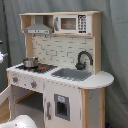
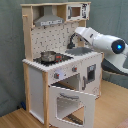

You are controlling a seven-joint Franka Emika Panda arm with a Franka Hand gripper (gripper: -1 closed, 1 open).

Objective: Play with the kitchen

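The kitchen point(image 1: 60, 75) is a tall white and light-wood toy with a hood point(image 1: 39, 29), a microwave point(image 1: 70, 23), a dotted backsplash point(image 2: 55, 37), a black faucet point(image 1: 84, 59) and a grey sink point(image 1: 72, 74). A small metal pot point(image 2: 48, 56) stands on the black-red hob point(image 1: 37, 67). In the second exterior view the white arm point(image 2: 102, 41) reaches in from the right in front of the kitchen. Its gripper point(image 2: 76, 39) end is well away from the backsplash and the faucet. The oven door point(image 2: 72, 102) hangs open, swung out sideways.
A grey curtain point(image 1: 115, 50) hangs behind the kitchen. The floor point(image 2: 15, 117) is light wood. A white rounded shape point(image 1: 20, 121) lies at the bottom left of the first exterior view, and another white piece point(image 1: 1, 56) shows at its left edge.
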